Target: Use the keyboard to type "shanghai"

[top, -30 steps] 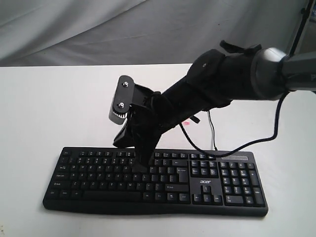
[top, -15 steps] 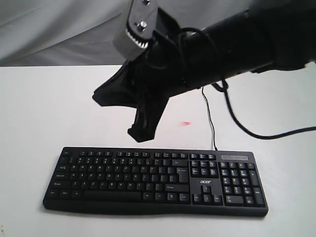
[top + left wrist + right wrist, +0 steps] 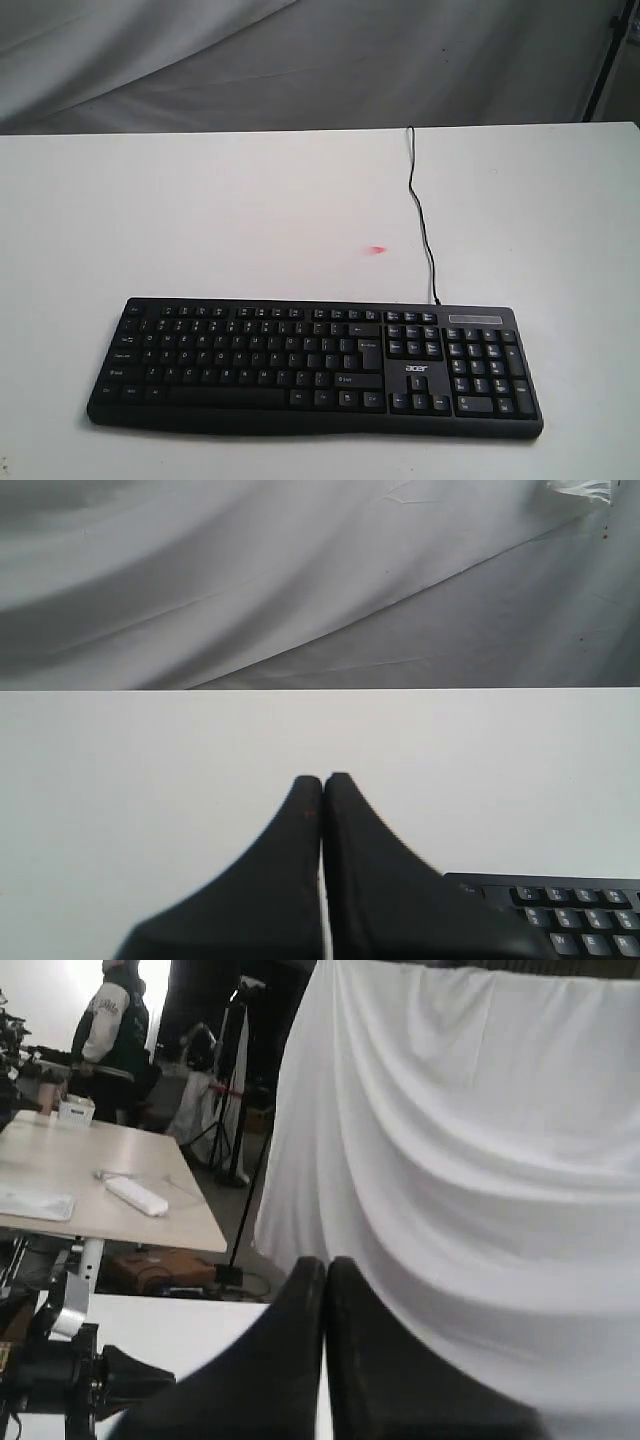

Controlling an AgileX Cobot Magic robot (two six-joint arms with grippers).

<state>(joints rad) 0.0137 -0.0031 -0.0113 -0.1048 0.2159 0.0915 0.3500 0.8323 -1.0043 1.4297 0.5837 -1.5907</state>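
The black keyboard point(image 3: 315, 365) with number pad and acer logo lies near the front of the white table point(image 3: 200, 220), its thin black cable point(image 3: 422, 215) running back toward the far edge. Neither arm shows in the exterior view. My left gripper point(image 3: 323, 780) is shut with nothing in it, hovering over bare table with a corner of the keyboard point(image 3: 560, 920) beside it. My right gripper point(image 3: 326, 1262) is shut and empty, raised away from the table and facing a white drape.
A small red spot point(image 3: 377, 250) marks the table behind the keyboard. A white cloth backdrop point(image 3: 300, 60) hangs behind the table. The right wrist view shows a side table point(image 3: 90, 1190), a person point(image 3: 115, 1015), stands, and the other arm's black gripper point(image 3: 70, 1375).
The right arm, which was above the keyboard's middle keys a second ago, lifted up and has left the exterior view completely. The keyboard has not shifted.
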